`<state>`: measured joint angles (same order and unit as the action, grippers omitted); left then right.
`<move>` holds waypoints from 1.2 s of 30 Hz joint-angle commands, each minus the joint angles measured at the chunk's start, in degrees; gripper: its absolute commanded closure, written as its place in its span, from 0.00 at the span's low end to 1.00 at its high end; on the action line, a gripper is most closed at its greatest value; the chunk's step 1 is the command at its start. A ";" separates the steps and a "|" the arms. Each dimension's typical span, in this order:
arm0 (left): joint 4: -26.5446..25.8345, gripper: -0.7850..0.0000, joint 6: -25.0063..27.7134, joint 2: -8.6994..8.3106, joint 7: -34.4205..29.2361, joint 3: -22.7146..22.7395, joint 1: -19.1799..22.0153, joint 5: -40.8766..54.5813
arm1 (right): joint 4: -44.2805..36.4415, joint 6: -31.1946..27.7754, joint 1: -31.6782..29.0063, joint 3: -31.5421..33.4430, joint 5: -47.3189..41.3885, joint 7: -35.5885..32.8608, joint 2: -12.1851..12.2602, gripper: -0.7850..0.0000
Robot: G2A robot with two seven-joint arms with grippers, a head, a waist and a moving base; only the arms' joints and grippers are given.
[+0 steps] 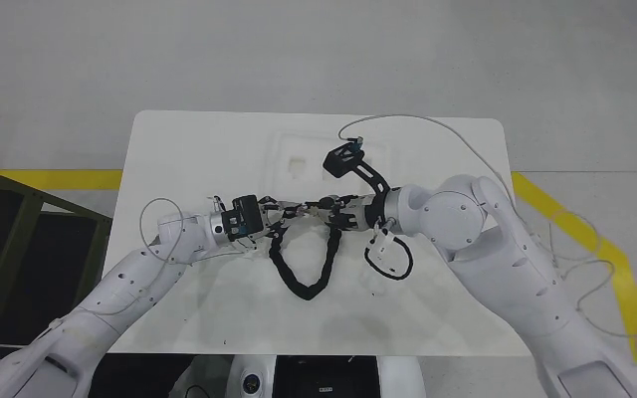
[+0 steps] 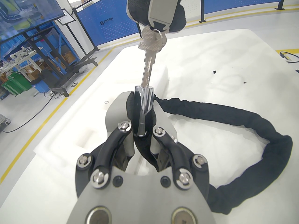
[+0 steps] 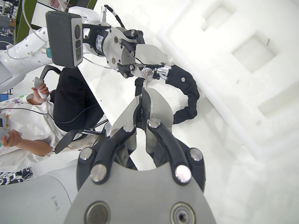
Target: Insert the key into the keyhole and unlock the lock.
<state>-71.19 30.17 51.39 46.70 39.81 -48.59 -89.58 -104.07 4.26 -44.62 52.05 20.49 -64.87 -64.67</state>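
White surface (image 1: 199, 159): left tool (image 2: 140, 117) clenches chrome-ended black chain lock (image 2: 143, 99); right tool (image 3: 143, 96) pinches silver key (image 2: 153, 39), tip meeting keyhole (image 3: 147, 72); insertion, turning seemingly remain.

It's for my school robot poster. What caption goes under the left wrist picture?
The left gripper grips the chain lock; the right gripper holds the key, tip at the keyhole.

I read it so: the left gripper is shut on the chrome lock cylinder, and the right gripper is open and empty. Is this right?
Not quite. The right gripper is not open and empty: it is shut on the key, whose tip meets the chrome lock cylinder, as the left wrist view shows. The left gripper is indeed shut on that cylinder.
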 commanded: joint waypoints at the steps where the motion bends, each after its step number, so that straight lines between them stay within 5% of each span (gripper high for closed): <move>1: -0.48 1.00 -0.45 0.05 -0.92 0.12 -0.37 0.15 | 0.06 -0.10 0.11 -0.23 0.08 0.29 -0.08 1.00; 36: -3.33 1.00 2.29 0.99 -4.67 5.17 -3.80 -2.94 | 1.54 1.27 2.27 -5.26 3.33 3.35 -2.08 1.00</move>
<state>-74.61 32.36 52.33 42.18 44.91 -52.38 -92.47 -102.67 5.50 -42.36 46.82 23.81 -61.50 -66.72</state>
